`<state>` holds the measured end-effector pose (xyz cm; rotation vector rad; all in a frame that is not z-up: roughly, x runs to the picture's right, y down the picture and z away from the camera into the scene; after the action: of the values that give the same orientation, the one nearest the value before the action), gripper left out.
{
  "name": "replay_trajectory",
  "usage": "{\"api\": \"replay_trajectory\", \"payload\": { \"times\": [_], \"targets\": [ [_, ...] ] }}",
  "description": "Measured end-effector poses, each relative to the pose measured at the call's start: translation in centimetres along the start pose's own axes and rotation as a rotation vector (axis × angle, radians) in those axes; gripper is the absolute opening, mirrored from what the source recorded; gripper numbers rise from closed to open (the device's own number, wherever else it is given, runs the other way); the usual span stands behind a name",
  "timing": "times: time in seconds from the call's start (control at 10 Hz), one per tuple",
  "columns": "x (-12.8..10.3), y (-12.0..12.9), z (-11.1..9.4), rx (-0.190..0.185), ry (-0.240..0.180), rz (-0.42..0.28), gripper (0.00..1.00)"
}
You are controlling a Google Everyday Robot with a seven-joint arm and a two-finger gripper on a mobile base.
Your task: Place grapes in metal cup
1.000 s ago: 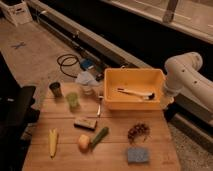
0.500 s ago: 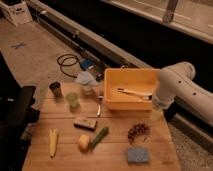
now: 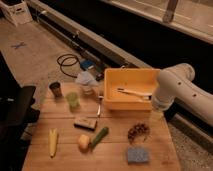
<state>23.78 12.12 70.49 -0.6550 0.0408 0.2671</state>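
The grapes (image 3: 138,132), a dark purple-brown bunch, lie on the wooden table (image 3: 60,162) at the right, just behind the blue sponge (image 3: 137,155). The metal cup (image 3: 56,89), small and dark, stands upright at the table's far left corner, next to the light-green cup (image 3: 73,100). My white arm reaches in from the right. My gripper (image 3: 157,111) hangs at its lower end by the right side of the yellow bin (image 3: 112,102), a little above and behind the grapes, not touching them.
The yellow bin holds a utensil (image 3: 131,92). A clear plastic bottle (image 3: 87,82) lies behind the green cup. A brown bar (image 3: 85,123), a green vegetable (image 3: 99,137), an orange-yellow fruit (image 3: 84,142) and a yellow corn-like piece (image 3: 52,142) lie at the front left.
My arm has swung left from the far right, bringing the gripper closer to the bin's right side and above the grapes. The objects on the table have not moved.
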Motion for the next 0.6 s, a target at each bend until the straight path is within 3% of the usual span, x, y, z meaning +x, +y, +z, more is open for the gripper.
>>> {"api": "replay_trajectory", "payload": {
  "times": [0.3, 0.6],
  "targets": [
    [-1.5, 0.8, 3.2, -0.045, 0.027, -0.031, 0.63],
    [-2.9, 1.8, 6.3, -0.107, -0.019, -0.067, 0.63]
  ]
}}
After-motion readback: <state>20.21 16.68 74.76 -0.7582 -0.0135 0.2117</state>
